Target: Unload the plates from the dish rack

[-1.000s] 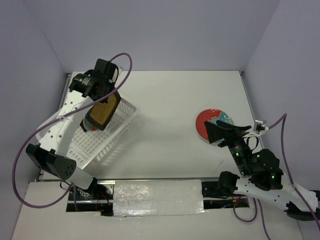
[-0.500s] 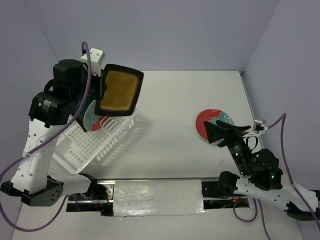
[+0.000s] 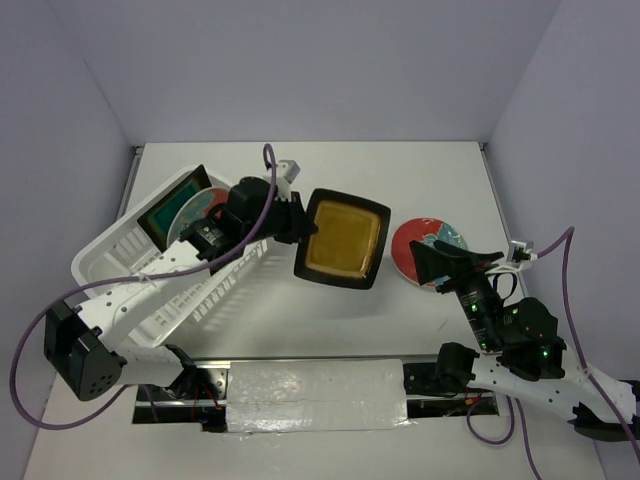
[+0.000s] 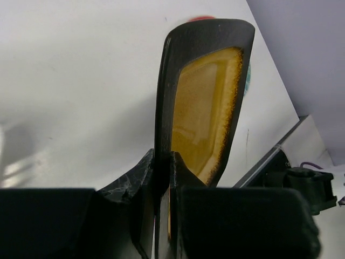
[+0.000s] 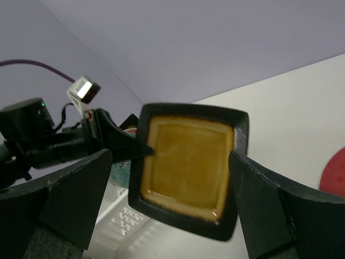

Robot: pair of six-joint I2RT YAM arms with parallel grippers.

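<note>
The mustard-yellow square plate (image 3: 342, 238) hangs tilted over the table (image 3: 400, 180), its 9 o'clock edge clenched in my left claw (image 3: 300, 226). At its 3 o'clock one red round plate (image 3: 408, 243) lies on the table, by my right claw (image 3: 455, 263), which is spread and empty. At 9 o'clock the dish rack (image 3: 110, 262) holds the teal-green square plate (image 3: 170, 208) and a second red plate (image 3: 207, 203). I judge one unloaded, one in transit, two left. No writing is readable.

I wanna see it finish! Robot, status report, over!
Left gripper shut on mustard-yellow square plate, out of white lattice dish rack. Right gripper open beside round red plate on table. Teal-green square plate, second red plate in rack. Nothing blocking.
</note>
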